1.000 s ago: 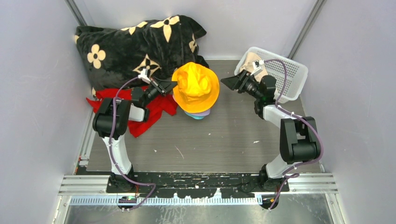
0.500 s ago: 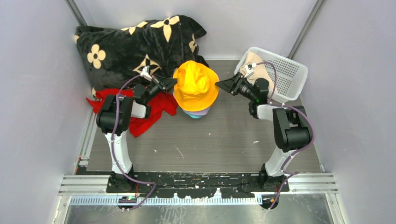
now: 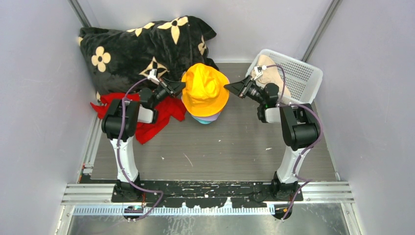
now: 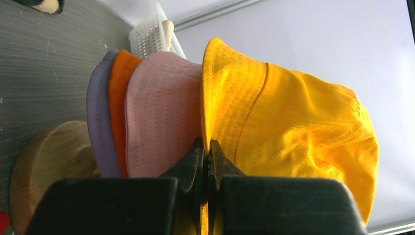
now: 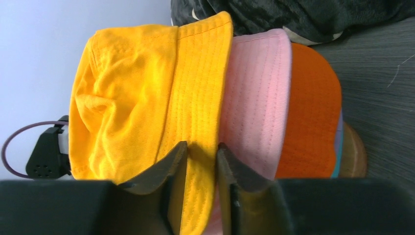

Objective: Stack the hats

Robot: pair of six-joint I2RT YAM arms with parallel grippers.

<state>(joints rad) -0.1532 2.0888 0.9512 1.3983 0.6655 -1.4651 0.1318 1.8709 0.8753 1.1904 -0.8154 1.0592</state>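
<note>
Presently, yellow hat (image 3: 204, 90) is seated atop the stack (image 4: 147, 112). Brim at 9 o'clock is clamped by left gripper (image 4: 206, 156), likely for pulling down. At 3 o'clock it is straddled by right gripper (image 5: 201, 164); pinch cannot be told.

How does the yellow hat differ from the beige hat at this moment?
The yellow hat tops the stack; the beige hat lies in the white basket. The left tool pinches the yellow hat's brim; no tool holds the beige hat. Both are soft fabric hats.
</note>
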